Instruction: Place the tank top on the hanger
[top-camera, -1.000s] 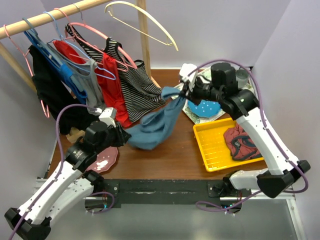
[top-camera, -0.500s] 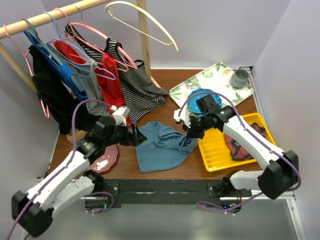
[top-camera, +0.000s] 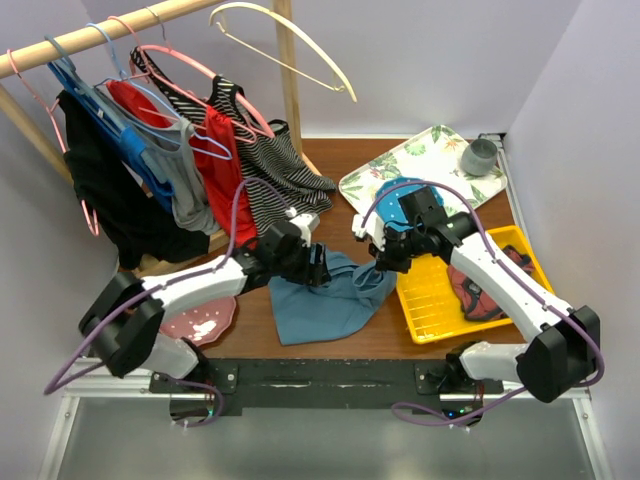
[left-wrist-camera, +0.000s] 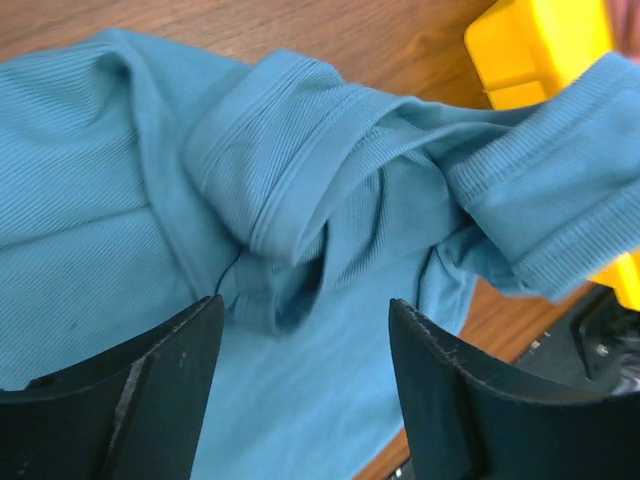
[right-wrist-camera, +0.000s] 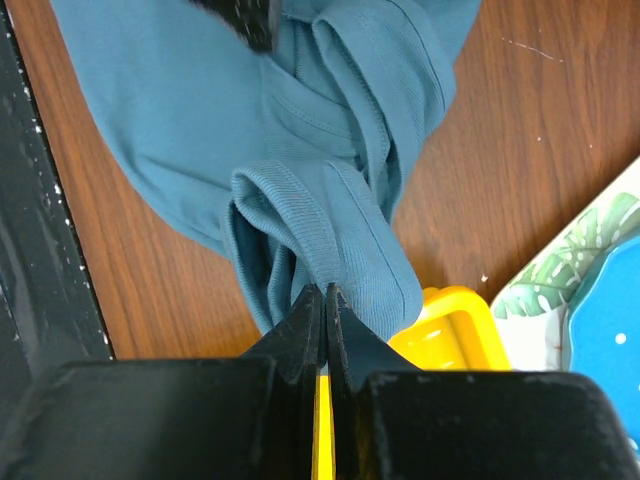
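tank top (top-camera: 322, 305): crumpled on the surface (top-camera: 300, 160) near the middle, between the two hands. Its right end is bunched and raised just left of the yellow bin (top-camera: 425, 300).
right hand (top-camera: 378, 262): clenched on a fold of the tank top, fingers (right-wrist-camera: 305, 320) pressed together on the ribbed hem, close to the bin's far-left corner.
left hand (top-camera: 318, 268): released, fingers (left-wrist-camera: 150, 385) wide apart, over the far left part of the tank top. A folded strap lies below the gap; cannot tell if they touch it.
hanger (top-camera: 290, 45): hooked by the right end of the rail (top-camera: 100, 30) at the far side, well apart from the tank top.
rail: carries other clothes (top-camera: 215, 150) at far left.
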